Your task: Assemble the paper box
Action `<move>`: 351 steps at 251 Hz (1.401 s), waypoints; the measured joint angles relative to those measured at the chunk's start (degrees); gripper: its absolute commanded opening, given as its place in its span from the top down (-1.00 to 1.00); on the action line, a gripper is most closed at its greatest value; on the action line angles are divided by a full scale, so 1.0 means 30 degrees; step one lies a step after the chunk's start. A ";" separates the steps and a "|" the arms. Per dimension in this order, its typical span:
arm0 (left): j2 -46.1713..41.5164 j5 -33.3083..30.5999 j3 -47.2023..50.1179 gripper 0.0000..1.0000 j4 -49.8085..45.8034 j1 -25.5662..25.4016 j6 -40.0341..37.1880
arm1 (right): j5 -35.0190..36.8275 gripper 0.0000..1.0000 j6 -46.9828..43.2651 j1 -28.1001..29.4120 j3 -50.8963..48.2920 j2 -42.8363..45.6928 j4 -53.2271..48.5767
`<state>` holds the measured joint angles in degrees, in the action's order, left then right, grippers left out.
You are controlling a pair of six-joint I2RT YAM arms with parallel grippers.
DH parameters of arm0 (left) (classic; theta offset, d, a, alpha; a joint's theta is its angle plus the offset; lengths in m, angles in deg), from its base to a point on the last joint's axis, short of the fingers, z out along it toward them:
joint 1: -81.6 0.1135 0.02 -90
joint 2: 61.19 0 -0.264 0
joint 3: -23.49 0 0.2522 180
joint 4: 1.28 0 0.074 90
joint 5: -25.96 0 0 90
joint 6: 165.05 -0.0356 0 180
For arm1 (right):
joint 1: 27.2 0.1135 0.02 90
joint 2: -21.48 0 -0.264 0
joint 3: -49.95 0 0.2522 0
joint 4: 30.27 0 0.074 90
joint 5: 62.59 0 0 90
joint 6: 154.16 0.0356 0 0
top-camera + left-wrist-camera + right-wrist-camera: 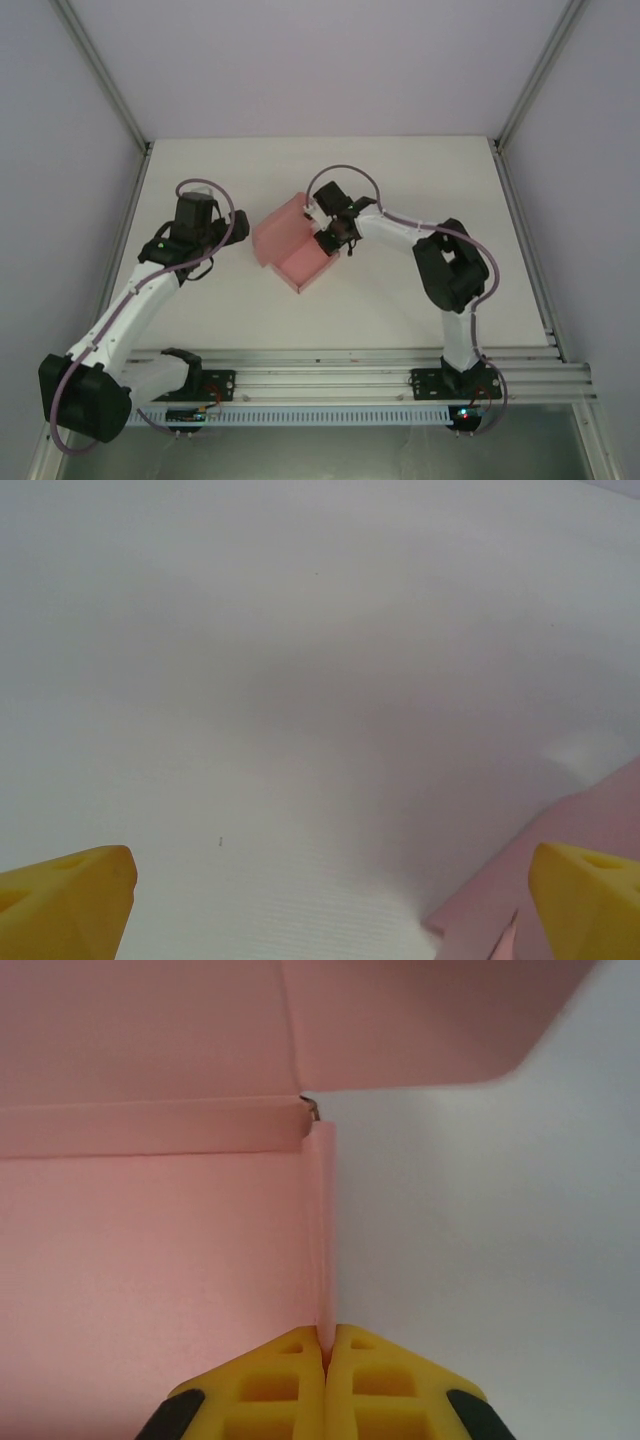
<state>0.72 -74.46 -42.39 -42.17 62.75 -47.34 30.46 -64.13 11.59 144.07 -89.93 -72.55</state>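
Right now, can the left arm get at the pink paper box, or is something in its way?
Probably yes. The left gripper is open, and only bare table lies between it and the paper box. The right gripper pinches a wall on the box's other side, so it should not obstruct.

Looked down on a white, matte table point(400, 310). Closed in by pale grey-lilac walls point(300, 60) at the back and on both sides, joined with slanted aluminium posts point(105, 75). Edged at the near side by a ribbed aluminium rail point(330, 372). Lit softly and evenly.
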 measured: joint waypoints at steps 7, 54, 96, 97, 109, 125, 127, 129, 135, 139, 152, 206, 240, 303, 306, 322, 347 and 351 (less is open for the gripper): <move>-0.0007 0.0051 0.0000 -0.99 0.0044 0.0000 0.0000 | 0.0758 1.00 0.0896 0.0080 -0.0299 0.0342 -0.0095; 0.0175 0.0882 -0.0007 -0.99 0.0321 0.0000 -0.0073 | 0.4772 1.00 0.8779 0.0984 -0.2222 0.2310 -0.1486; 0.1421 0.2528 -0.0080 -0.99 0.1093 0.0000 -0.0597 | 0.4918 1.00 1.2196 0.1530 -0.3781 0.2470 -0.1144; 0.1443 0.2579 -0.0080 -0.99 0.1107 0.0000 -0.0619 | 0.4918 1.00 1.2233 0.1537 -0.3789 0.2470 -0.1144; 0.1894 0.3235 -0.0080 -0.99 0.1355 0.0000 -0.0940 | 0.4925 0.87 1.2590 0.1625 -0.3876 0.2470 -0.0998; 0.2455 0.4102 -0.0080 -0.99 0.1625 -0.0007 -0.1413 | 0.4925 0.71 1.2888 0.1676 -0.4036 0.2528 -0.0605; 0.2528 0.4218 -0.0080 -0.99 0.1654 -0.0022 -0.1472 | 0.4925 0.69 1.2954 0.1683 -0.4065 0.2543 -0.0561; 0.2594 0.4320 -0.0087 -0.99 0.1683 -0.0029 -0.1552 | 0.4925 0.66 1.2961 0.1690 -0.4102 0.2557 -0.0532; 0.2827 0.4641 -0.0117 -0.99 0.1741 -0.0095 -0.1785 | 0.4932 0.61 1.3129 0.1719 -0.4167 0.2594 -0.0437; 0.2951 0.4809 -0.0138 -0.99 0.1778 -0.0138 -0.1931 | 0.4932 0.56 1.3041 0.1719 -0.4226 0.2623 -0.0393; 0.3453 0.5399 -0.0262 -0.99 0.1923 -0.0444 -0.2506 | 0.4918 0.44 1.3245 0.1749 -0.4371 0.2754 -0.0291; 0.4728 0.6419 -0.1559 -0.99 0.2069 -0.1712 -0.4313 | 0.4947 -0.26 1.2626 0.1741 -0.4787 0.4495 -0.0168; 0.5333 0.6484 -0.2688 -0.99 0.2076 -0.1719 -0.4998 | 0.4845 -0.97 1.0863 0.1435 -0.4816 0.6142 0.0058; 0.7220 0.7206 -0.4342 -0.99 0.1749 -0.1719 -0.6594 | 0.1902 -0.97 0.5253 -0.1413 -0.4816 0.7956 0.2033; 0.7344 0.7271 -0.4437 -0.99 0.1705 -0.1712 -0.6696 | 0.1676 -0.97 0.4932 -0.1574 -0.4816 0.7978 0.2113; 0.8014 0.7541 -0.4889 -0.98 0.1435 -0.1661 -0.7111 | 0.0306 -0.97 0.3213 -0.2397 -0.4779 0.7963 0.2550; 0.9282 0.7876 -0.5996 -0.72 0.0721 -0.1581 -0.7839 | -0.1974 -0.92 0.0867 -0.3541 -0.3774 0.7249 0.2055; 0.9500 0.7934 -0.6215 -0.68 0.0612 -0.1566 -0.8087 | -0.2237 -0.90 0.0605 -0.3679 -0.3512 0.7074 0.1982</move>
<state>29.22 -50.65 -61.04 -40.34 58.05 -71.61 23.75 -62.31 0.55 133.53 -68.71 -66.60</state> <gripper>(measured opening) 0.917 0.979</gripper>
